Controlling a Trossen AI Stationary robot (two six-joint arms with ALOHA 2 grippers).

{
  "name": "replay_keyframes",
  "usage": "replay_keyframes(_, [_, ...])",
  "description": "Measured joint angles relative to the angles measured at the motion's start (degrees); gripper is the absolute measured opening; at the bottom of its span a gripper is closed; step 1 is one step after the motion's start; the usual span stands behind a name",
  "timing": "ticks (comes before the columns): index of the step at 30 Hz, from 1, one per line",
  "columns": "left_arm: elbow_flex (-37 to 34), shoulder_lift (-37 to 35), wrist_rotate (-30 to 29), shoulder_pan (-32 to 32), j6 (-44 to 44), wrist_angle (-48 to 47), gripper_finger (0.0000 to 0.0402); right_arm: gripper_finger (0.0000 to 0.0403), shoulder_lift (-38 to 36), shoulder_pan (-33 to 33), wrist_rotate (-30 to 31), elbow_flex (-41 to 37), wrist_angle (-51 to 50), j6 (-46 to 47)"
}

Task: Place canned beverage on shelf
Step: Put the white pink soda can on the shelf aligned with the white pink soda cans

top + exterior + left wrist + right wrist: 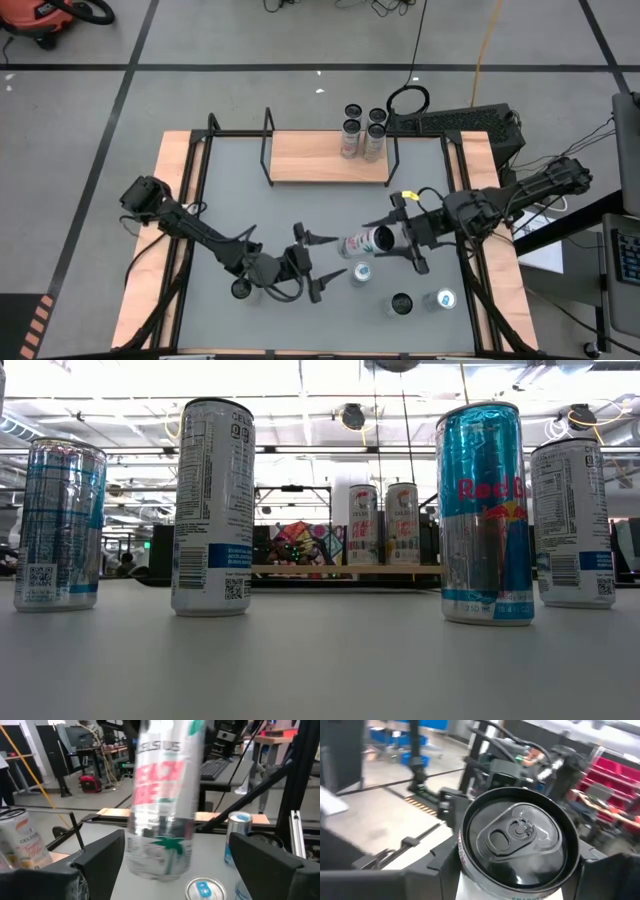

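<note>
Along the near edge of the grey table (330, 215), toward its right corner, three cans stand upright: a blue-topped can (362, 272), a dark-topped can (401, 305) and a light-topped can (445, 299) closest to the corner. One more dark-topped can (241, 288) stands near the left part of that edge, just beside the left arm.

Slightly farther in, the left gripper (308, 262) hangs with its fingers spread wide and nothing between them, pointed toward the table's middle. Facing it, the right gripper (408, 242) is clenched around a white Celsius can (367, 242), which lies tipped on its side above the table, its dark lid (519, 842) turned back toward the right wrist. The can is between the two grippers, clear of the left fingers.

At the far edge sits the shelf (325, 157), a light-wood board with black rod ends. Four cans (362, 130) are clustered at its far right corner; from table height two of them (382, 525) show standing upright.
</note>
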Motion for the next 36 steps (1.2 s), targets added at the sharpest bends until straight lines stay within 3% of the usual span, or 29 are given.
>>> replay_keyframes(10, [0.0, 0.27, -0.22, -0.53, -1.5, -1.14, 0.035, 0.0198, 0.2, -0.02, -9.31, 0.02, 0.26, -10.14])
replay_keyframes(20, [-0.04, 2.29, 4.01, 1.95, -2.89, -1.82, 0.035, 0.0198, 4.25, -0.04, -9.68, 0.04, 1.87, -16.21])
replay_keyframes(26, [-0.04, 2.58, 11.53, 3.28, -3.06, -3.02, 0.035, 0.0198, 5.46, -0.07, -11.0, 0.04, 2.78, -18.25])
replay_keyframes(30, [-0.04, 2.56, 13.05, 3.48, -4.37, -4.44, 0.0349, 0.0198, 5.47, -0.07, -11.25, 0.04, 2.79, -17.24])
replay_keyframes(36, [-0.04, 2.56, 12.93, 3.54, -4.43, -4.52, 0.0303, 0.0199, 5.47, -0.06, -11.17, 0.04, 2.73, -16.33])
